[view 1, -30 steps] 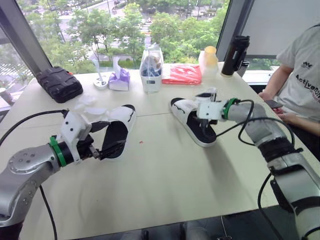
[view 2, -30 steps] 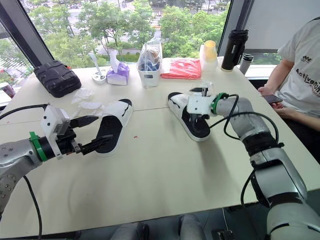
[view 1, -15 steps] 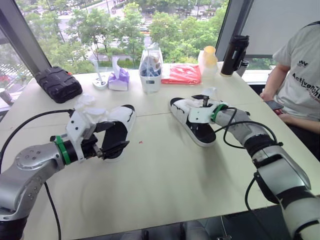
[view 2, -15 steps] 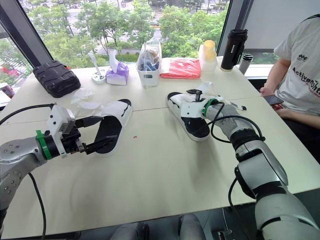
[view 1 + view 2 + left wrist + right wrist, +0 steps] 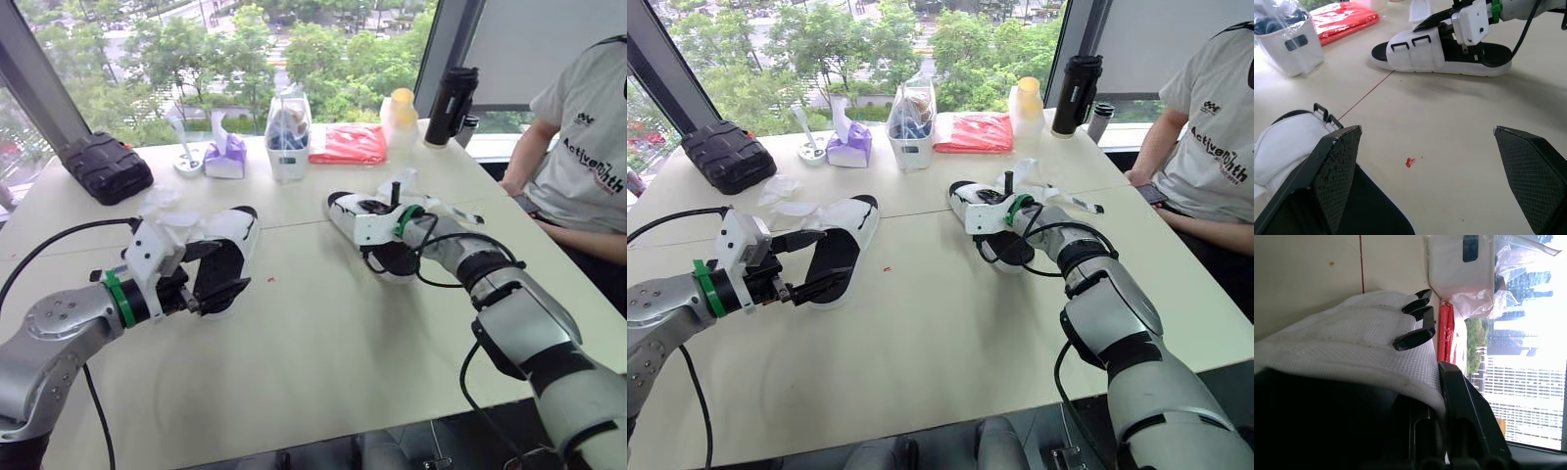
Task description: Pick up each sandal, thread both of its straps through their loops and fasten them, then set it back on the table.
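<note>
The left sandal (image 5: 233, 247), white upper over a black footbed, lies flat on the table with its two black loops (image 5: 1322, 115) at the upper's edge. My left gripper (image 5: 815, 264) stands open above the table beside the sandal's near end. The right sandal (image 5: 364, 223) lies to the right of the table's middle. My right gripper (image 5: 377, 211) is shut on its white upper (image 5: 1352, 342), one black finger (image 5: 1469, 421) pressed on the edge close to the two black loops (image 5: 1413, 335). The left wrist view shows that gripper (image 5: 1449, 22) on top of the right sandal (image 5: 1415, 51).
Along the far edge stand a black pouch (image 5: 106, 164), a tissue pack (image 5: 225, 157), a white container (image 5: 287, 132), a red packet (image 5: 348, 145), a yellow-capped bottle (image 5: 397, 113) and a black flask (image 5: 446, 93). Crumpled plastic (image 5: 162, 201) lies behind the left sandal. A person (image 5: 588, 147) sits at the right.
My right gripper has moved from over the right sandal's footbed onto its white upper and shut there. My left gripper has hardly moved, still open.
</note>
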`<state>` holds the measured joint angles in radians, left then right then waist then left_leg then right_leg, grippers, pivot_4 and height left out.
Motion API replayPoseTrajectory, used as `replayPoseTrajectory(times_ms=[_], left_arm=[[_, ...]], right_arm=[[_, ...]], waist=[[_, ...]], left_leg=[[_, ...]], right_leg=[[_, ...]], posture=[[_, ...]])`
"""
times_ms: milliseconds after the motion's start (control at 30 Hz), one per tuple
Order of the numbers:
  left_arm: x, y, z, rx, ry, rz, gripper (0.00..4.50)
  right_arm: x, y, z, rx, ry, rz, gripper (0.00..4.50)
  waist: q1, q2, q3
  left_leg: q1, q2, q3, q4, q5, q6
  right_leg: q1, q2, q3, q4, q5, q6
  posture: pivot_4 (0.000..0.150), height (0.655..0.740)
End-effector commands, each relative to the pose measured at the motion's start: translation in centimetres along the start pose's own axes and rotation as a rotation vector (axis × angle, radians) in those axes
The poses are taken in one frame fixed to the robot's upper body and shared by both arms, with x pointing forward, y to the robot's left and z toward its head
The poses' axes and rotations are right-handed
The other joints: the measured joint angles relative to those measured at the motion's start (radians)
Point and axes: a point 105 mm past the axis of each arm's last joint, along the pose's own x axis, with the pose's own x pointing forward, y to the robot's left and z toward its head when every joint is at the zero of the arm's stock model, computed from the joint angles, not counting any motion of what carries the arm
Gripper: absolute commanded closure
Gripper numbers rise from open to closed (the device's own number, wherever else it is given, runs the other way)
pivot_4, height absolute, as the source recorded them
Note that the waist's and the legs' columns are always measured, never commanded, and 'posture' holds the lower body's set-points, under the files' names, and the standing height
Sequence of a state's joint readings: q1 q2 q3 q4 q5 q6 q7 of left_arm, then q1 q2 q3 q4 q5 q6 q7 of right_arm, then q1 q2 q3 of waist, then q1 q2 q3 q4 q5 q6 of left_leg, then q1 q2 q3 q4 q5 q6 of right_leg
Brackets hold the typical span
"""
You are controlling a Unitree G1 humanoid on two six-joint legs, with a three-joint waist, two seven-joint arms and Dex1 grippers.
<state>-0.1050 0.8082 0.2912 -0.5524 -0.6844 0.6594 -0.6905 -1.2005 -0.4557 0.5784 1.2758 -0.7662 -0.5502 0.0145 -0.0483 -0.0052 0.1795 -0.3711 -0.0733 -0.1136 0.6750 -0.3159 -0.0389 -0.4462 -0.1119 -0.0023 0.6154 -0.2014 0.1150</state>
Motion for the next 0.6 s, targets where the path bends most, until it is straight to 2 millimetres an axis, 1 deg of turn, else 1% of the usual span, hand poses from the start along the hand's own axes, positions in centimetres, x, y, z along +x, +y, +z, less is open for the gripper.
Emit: replayPoseTrajectory(times_ms=[33,67,167,233,267,300,333,433,500,600], left_arm=[[-0.1,0.1,1.1,0.046,-0.040,0.011,0.00],[0.0,0.1,1.1,0.045,-0.042,0.009,0.00],[0.2,0.3,1.2,0.049,-0.045,0.002,0.00],[0.3,0.5,1.2,0.052,-0.044,-0.004,0.00],[0.3,0.6,1.2,0.054,-0.041,-0.010,0.00],[0.3,0.7,1.1,0.056,-0.039,-0.013,0.00],[0.4,0.9,1.1,0.057,-0.038,-0.015,0.00],[0.5,1.2,1.1,0.064,-0.039,-0.018,0.00],[0.8,1.5,1.3,0.072,-0.046,-0.023,0.00],[1.1,1.6,1.6,0.077,-0.057,-0.032,0.00]], right_arm=[[0.2,-3.8,1.0,-0.032,-0.046,-0.115,4.43],[0.1,-4.2,1.3,-0.057,-0.072,-0.124,4.43],[-1.1,-5.6,3.0,-0.187,-0.237,-0.166,4.43],[-3.2,-6.5,5.1,-0.313,-0.437,-0.199,4.43],[-5.0,-6.9,6.5,-0.400,-0.579,-0.215,4.43],[-6.2,-6.9,7.3,-0.452,-0.671,-0.217,4.43],[-7.3,-6.6,8.0,-0.494,-0.747,-0.200,4.43],[-8.8,-5.9,8.8,-0.537,-0.865,-0.172,4.43],[-10.5,-4.4,9.8,-0.564,-0.993,-0.128,4.43],[-11.4,-3.0,10.6,-0.596,-1.090,-0.098,4.43]], waist=[[0.000,0.000,0.000],[0.000,0.000,0.000],[0.002,0.000,0.000],[0.005,0.001,0.001],[0.005,0.001,0.001],[0.005,0.002,0.001],[0.006,0.002,0.001],[-0.001,0.000,0.000],[-0.002,0.000,0.000],[0.001,0.000,0.000]], left_leg=[[0.000,0.000,0.000,0.000,0.000,0.000],[0.000,0.000,0.000,0.000,0.000,0.000],[0.000,0.000,0.000,-0.001,0.000,0.000],[-0.001,-0.001,0.000,-0.001,0.000,0.000],[-0.001,-0.001,0.001,-0.001,0.000,0.000],[-0.002,-0.001,0.001,-0.002,0.000,0.000],[-0.003,-0.002,0.001,-0.002,0.000,0.000],[-0.001,-0.001,0.005,-0.008,0.002,-0.003],[0.000,0.001,0.008,-0.009,0.002,-0.003],[-0.001,0.002,0.012,-0.009,0.003,-0.005]], right_leg=[[0.000,0.000,0.000,0.000,0.000,0.000],[0.000,0.000,0.000,0.000,0.000,0.000],[-0.001,0.000,0.000,0.000,0.000,0.000],[-0.001,0.000,0.000,0.000,0.000,0.000],[-0.002,0.000,0.001,0.000,0.000,0.000],[-0.003,0.000,0.001,0.000,0.000,0.000],[-0.005,0.000,0.001,0.000,0.000,0.000],[-0.008,0.001,0.005,0.000,0.000,0.000],[-0.008,0.003,0.007,0.000,0.000,0.000],[-0.012,0.005,0.011,0.004,0.000,0.000]], posture=[[0.150,0.7400],[0.150,0.7400],[0.150,0.7400],[0.150,0.7400],[0.150,0.7400],[0.150,0.7400],[0.150,0.7400],[0.150,0.7400],[0.150,0.7400],[0.150,0.7400]])
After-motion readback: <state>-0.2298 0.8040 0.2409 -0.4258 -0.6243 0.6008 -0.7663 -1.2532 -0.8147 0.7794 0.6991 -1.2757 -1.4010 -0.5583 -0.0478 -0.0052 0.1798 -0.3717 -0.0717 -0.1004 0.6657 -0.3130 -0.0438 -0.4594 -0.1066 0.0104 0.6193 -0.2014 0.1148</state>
